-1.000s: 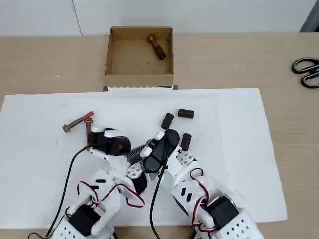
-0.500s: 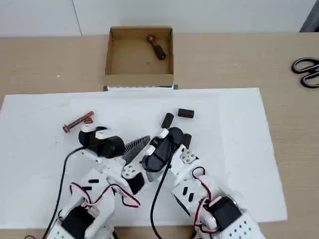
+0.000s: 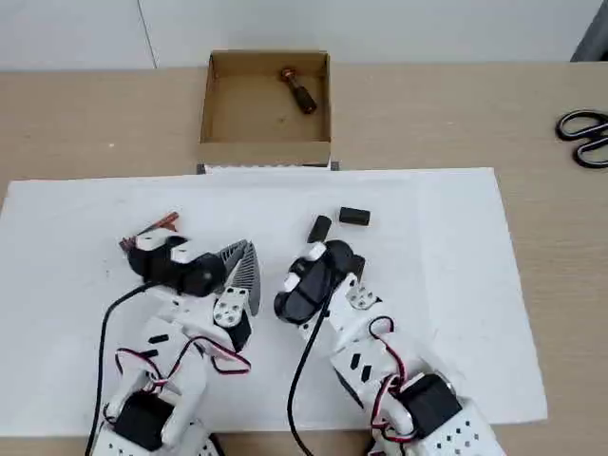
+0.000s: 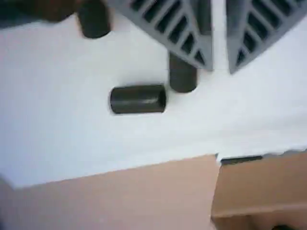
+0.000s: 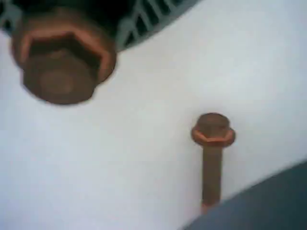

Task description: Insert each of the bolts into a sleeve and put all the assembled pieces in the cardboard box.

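— What do we have in the cardboard box (image 3: 245,119)?
— One assembled piece (image 3: 297,89), near its far right corner.
— And our grippers?
— Our left gripper (image 4: 220,62) hangs slightly parted and empty over the white sheet (image 3: 456,285), close to a sleeve (image 4: 138,99) and a second sleeve (image 4: 182,79). Our right gripper (image 3: 299,283) is clamped on a bolt (image 5: 62,62). Other bolts lie loose on the sheet.

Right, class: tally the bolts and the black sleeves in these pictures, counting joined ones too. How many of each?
Bolts: at least 4, one in the right gripper, at least two on the paper, one in the box.
Sleeves: 4, three loose, one on the boxed bolt.
Total: at least 8.
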